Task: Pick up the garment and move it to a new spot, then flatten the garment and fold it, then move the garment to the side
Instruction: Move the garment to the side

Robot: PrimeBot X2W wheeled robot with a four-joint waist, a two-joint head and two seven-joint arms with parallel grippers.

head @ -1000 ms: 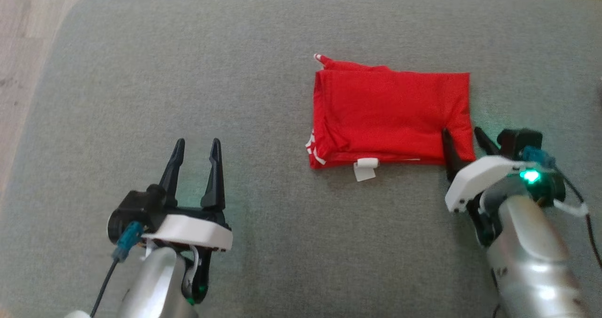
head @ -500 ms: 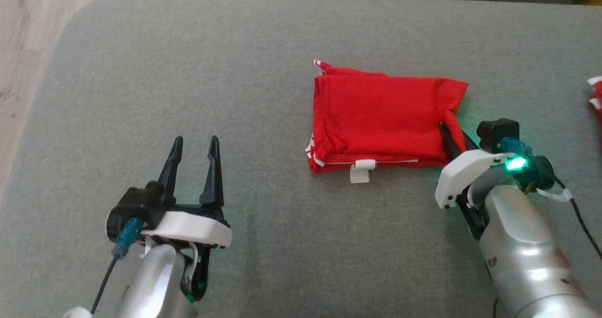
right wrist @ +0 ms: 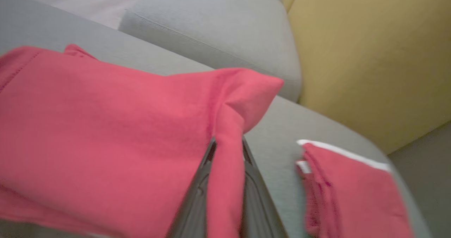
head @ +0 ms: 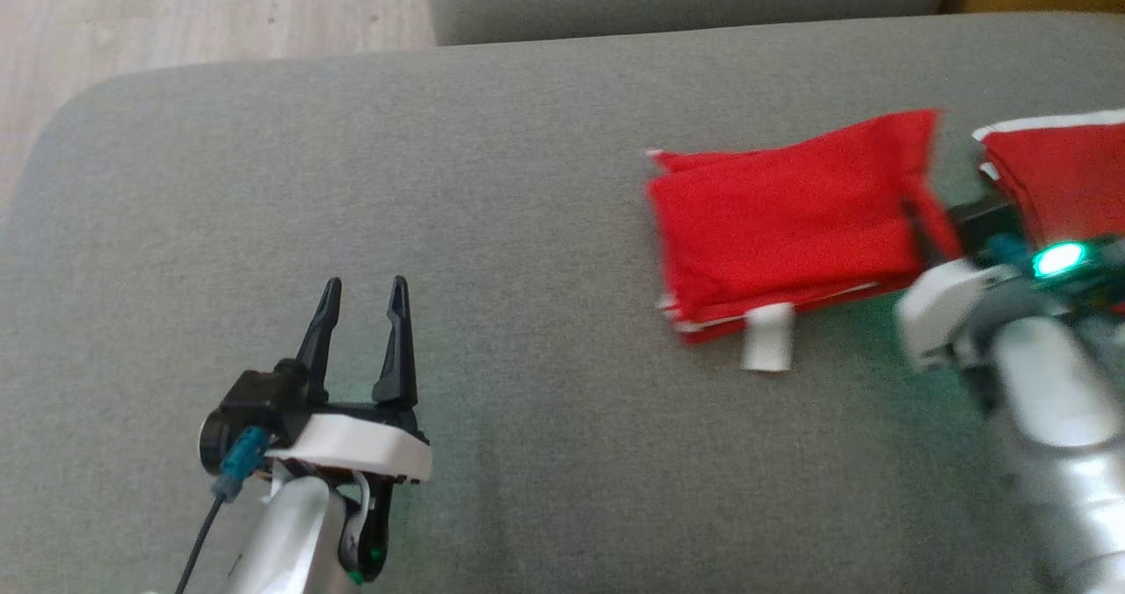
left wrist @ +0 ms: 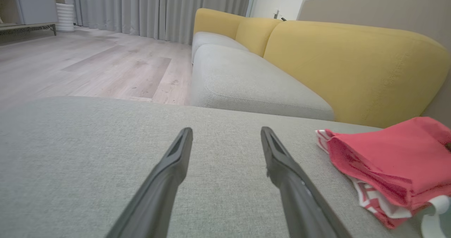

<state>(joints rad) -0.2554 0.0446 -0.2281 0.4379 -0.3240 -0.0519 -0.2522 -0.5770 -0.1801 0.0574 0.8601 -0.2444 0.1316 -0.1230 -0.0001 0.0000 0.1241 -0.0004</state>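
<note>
The folded red garment (head: 782,216) with a white tag lies on the grey cushion (head: 527,269), right of centre in the head view. My right gripper (head: 921,218) is shut on a pinch of its right edge; in the right wrist view the cloth (right wrist: 105,125) rises between the closed fingers of that gripper (right wrist: 227,144). My left gripper (head: 362,293) hovers open over bare cushion at the lower left, well apart from the garment. In the left wrist view that gripper (left wrist: 225,132) holds nothing, and the garment (left wrist: 387,160) lies to its right.
A second folded red piece with white trim (head: 1055,172) (right wrist: 345,188) lies just right of the held garment. A yellow sofa backrest (left wrist: 352,65) and another grey seat (left wrist: 246,83) stand beyond the cushion. Wooden floor (head: 176,14) lies past its far left edge.
My right gripper has shut on the garment's right edge and drawn it rightwards, bunching that edge. The head view has also swung, bringing the second red piece into view. The left gripper has stayed open.
</note>
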